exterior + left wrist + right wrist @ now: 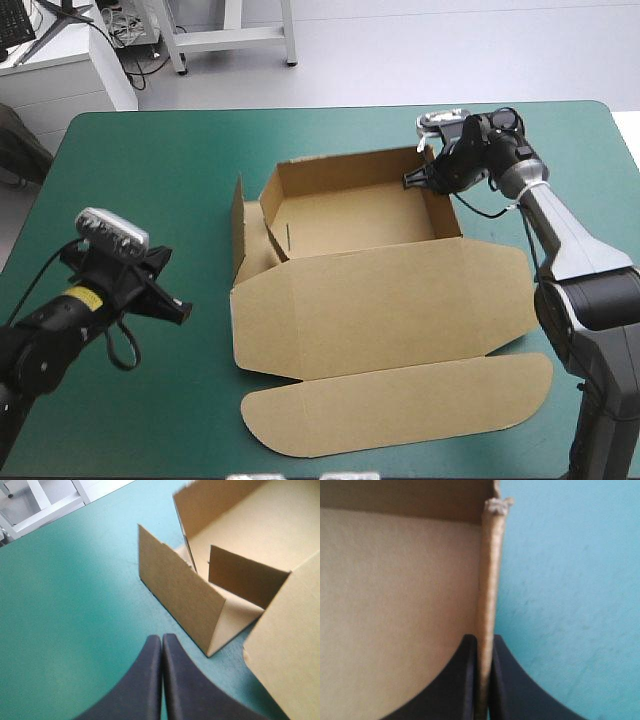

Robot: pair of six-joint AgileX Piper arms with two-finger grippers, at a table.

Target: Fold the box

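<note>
High view: my right hand point(412, 181) pinches the right wall point(447, 208) of the open brown cardboard box point(350, 215) mid-table point(200, 170), likely holding it upright; left hand point(181, 312) closed, empty, by the left flap point(238, 225).

I think I am looking into a robot lab. A left arm point(50, 340) and a right arm point(575, 260), both robot arms, reach over a big table point(150, 160) with a teal-green cover, and a brown box point(370, 290) lies on it. Past the table's far edge I see a bare, pale grey floor point(450, 50). A white desk point(60, 80) stands there with loose cables point(125, 30) by it. Next to that are the white metal legs of a stand point(230, 38).
</note>
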